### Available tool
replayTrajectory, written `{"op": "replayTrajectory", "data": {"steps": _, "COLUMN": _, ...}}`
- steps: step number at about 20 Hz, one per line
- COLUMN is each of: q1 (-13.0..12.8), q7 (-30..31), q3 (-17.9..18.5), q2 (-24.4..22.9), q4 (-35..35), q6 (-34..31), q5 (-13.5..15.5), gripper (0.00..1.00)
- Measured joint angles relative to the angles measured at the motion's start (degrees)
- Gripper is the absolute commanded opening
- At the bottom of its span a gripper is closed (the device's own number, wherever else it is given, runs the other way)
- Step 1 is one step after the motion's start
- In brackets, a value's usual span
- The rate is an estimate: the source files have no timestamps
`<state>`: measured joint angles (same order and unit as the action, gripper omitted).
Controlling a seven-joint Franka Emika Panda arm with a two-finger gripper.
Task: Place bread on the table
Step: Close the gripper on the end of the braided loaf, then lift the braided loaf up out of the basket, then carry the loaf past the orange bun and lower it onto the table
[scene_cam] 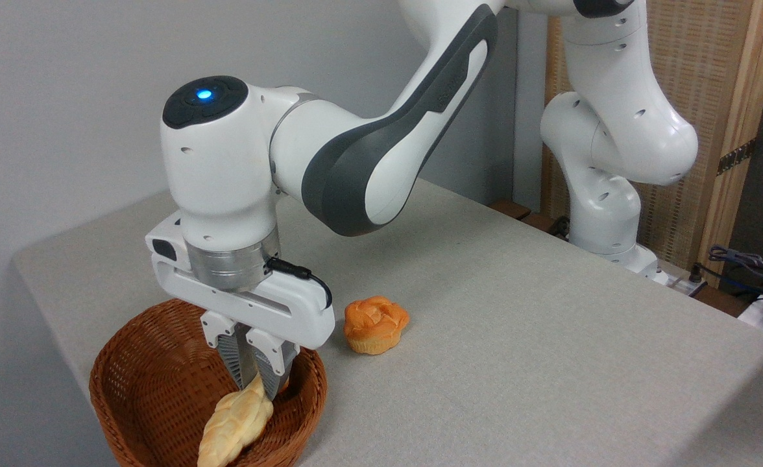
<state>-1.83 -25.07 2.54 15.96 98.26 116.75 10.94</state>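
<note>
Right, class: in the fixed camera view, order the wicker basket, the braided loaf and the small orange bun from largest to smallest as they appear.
1. Wicker basket: clearly largest.
2. Braided loaf: its lower end is cut off by the frame edge and it sits nearer the camera, so this rank is less sure.
3. Orange bun: smallest.

My white-and-grey end effector (256, 379) grips pale golden braided bread (235, 423) over the brown woven basket (154, 389); right of the basket sits an orange bun (375, 324) on the grey-beige table (518, 337).
</note>
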Motion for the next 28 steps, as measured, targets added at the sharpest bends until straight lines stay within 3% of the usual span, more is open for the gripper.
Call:
{"op": "replayTrajectory", "data": {"steps": 6, "q1": 0.0, "q7": -0.01, "q3": -0.01, "q2": -0.58, "q4": -1.59, "q6": 0.04, "q5": 0.0, "gripper": 0.18}}
{"op": "replayTrajectory", "data": {"steps": 13, "q1": -0.03, "q7": 0.01, "q3": -0.15, "q2": -5.62, "q4": -2.92, "q6": -1.1, "q5": 0.23, "gripper": 0.23}}
{"op": "replayTrajectory", "data": {"steps": 17, "q1": -0.03, "q7": -0.84, "q3": -0.15, "q2": -9.52, "q4": -2.94, "q6": -9.39, "q5": 0.22, "gripper": 0.24}}
{"op": "replayTrajectory", "data": {"steps": 22, "q1": 0.06, "q7": -7.06, "q3": -0.14, "q2": -13.99, "q4": -2.54, "q6": -21.65, "q5": 0.2, "gripper": 0.28}}
{"op": "replayTrajectory", "data": {"steps": 28, "q1": -0.04, "q7": -16.0, "q3": -0.16, "q2": -22.46, "q4": 7.43, "q6": -24.34, "q5": -0.69, "gripper": 0.29}}
